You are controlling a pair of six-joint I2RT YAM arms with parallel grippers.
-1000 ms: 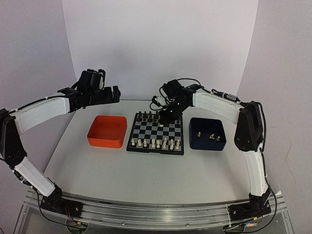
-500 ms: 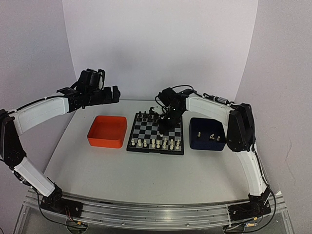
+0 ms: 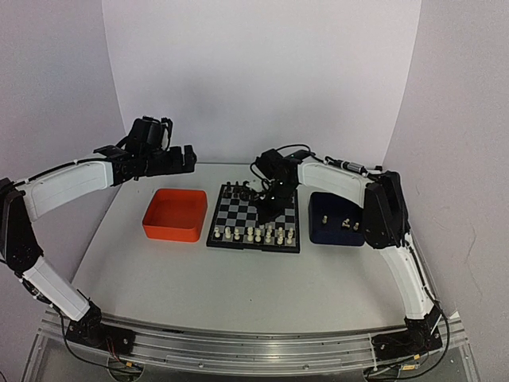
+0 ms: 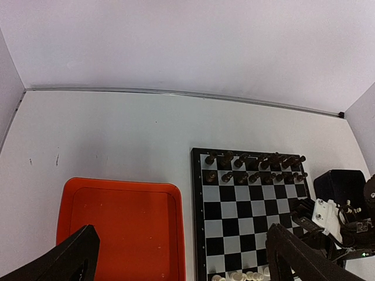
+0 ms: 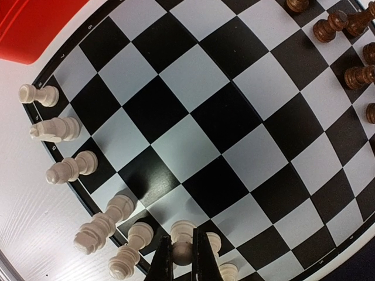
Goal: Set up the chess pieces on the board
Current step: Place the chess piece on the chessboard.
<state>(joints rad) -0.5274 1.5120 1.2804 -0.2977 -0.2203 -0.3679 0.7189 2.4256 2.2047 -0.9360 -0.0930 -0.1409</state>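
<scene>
A small chessboard (image 3: 248, 212) with black and pale checks lies flat in the middle of a white table (image 3: 238, 286). Cream-white chess pieces (image 3: 253, 234) stand along the edge of the board nearest the arm bases. Dark chess pieces (image 3: 239, 191) stand in two rows along its far edge. The middle squares are bare.

In the right wrist view, one cream piece, the held piece (image 5: 183, 230), sits upright between the two dark fingers of the right gripper (image 5: 180, 257). The jaws are clamped on either side of it. It hangs low over the cream side of the board, close among other cream pieces. Whether its base touches a square cannot be told. The right arm reaches in from the right side and bends down over the board's right half.

Just right of the board, close to its frame, sits a dark blue square tray (image 3: 338, 238). A few loose cream pieces (image 3: 347, 223) lie inside it. Just left of the board sits an orange square tray (image 3: 169, 232).

The left gripper (image 3: 181, 156) is raised well above the table, behind and above the orange tray. Its jaws stand wide apart and hold nothing. In the left wrist view its two dark fingers (image 4: 64, 260) frame the bottom corners, looking down on the orange tray and the board's far rows.
</scene>
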